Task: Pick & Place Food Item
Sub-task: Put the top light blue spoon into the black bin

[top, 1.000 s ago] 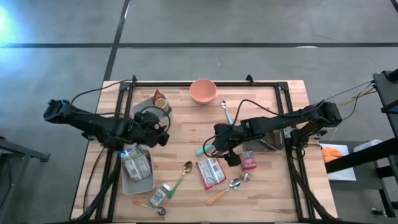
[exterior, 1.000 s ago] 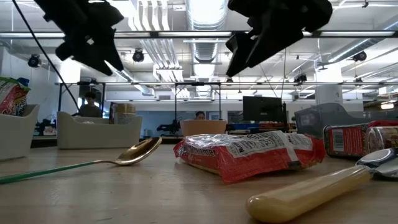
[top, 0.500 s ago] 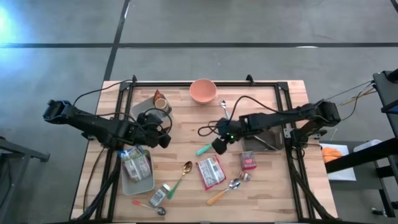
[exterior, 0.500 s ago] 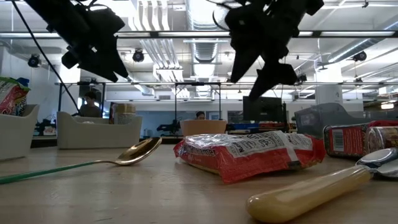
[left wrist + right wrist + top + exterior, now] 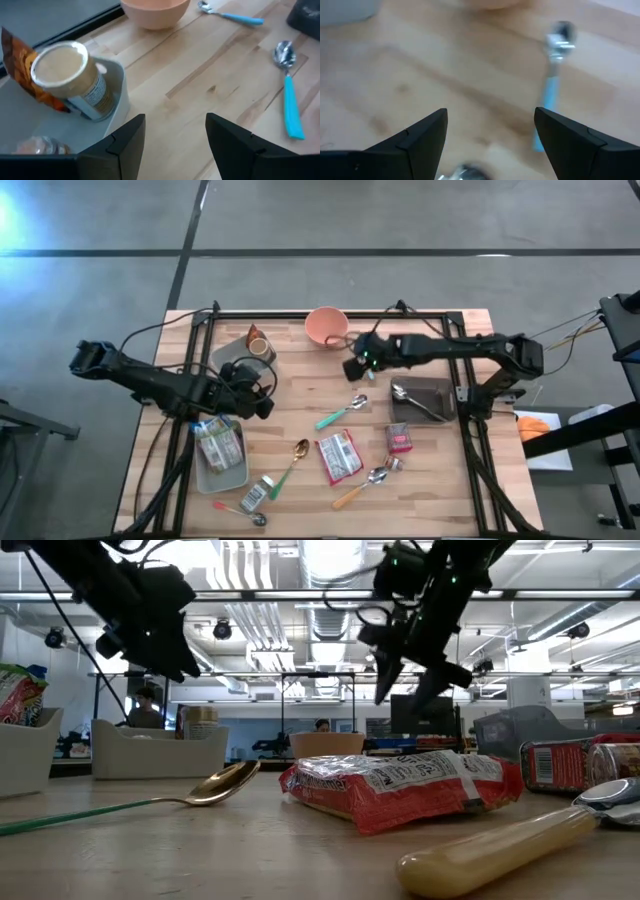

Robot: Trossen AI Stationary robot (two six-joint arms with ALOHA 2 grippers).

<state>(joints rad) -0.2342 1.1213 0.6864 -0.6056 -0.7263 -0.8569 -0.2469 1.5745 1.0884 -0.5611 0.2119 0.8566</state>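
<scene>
high view | right end effector [image 5: 352, 368] spread, empty | red food packet [image 5: 338, 456] well apart

The right wrist view is blurred: the blue-handled spoon [image 5: 551, 95] smears across the bench [image 5: 445, 75], and a shiny object [image 5: 462, 172] at the frame's lower edge is cut off and cannot be identified. In the left wrist view the pink bowl [image 5: 155, 11] is cropped by the top edge. Labels on the red packet [image 5: 400, 785] are too small to read.
</scene>
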